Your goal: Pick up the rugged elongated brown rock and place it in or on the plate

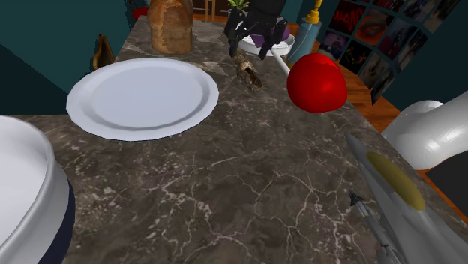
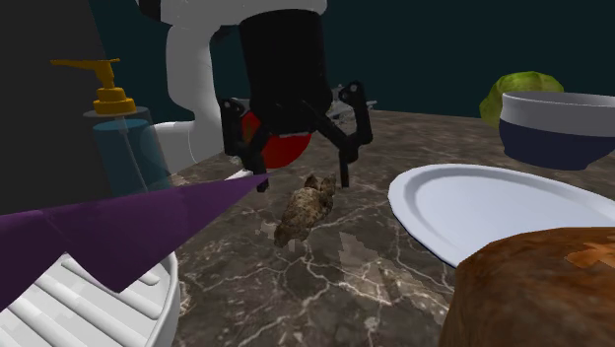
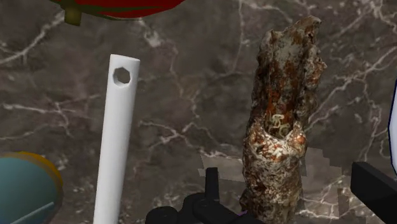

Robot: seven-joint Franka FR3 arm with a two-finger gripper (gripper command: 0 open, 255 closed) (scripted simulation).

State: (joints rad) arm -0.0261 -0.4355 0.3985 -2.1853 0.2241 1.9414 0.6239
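Note:
The rough, elongated brown rock [image 1: 248, 71] lies on the dark marble counter just past the white plate [image 1: 142, 97], toward the shoulder view's right. My black gripper [image 1: 248, 51] hangs open directly over it. In the second exterior view the gripper [image 2: 306, 179] stands a little above the rock [image 2: 306, 209], fingers spread and not touching it, with the plate [image 2: 493, 207] to the right. In the wrist view the rock [image 3: 280, 127] runs lengthwise between the open gripper [image 3: 292, 186] fingers.
A red apple [image 1: 316, 82] and a white handle [image 3: 118, 127] with a hole lie close beside the rock. A blue pump bottle [image 1: 307, 34], a bread loaf [image 1: 170, 26] and a white bowl [image 1: 26, 187] stand around. A purple object [image 2: 118, 227] reaches near the gripper.

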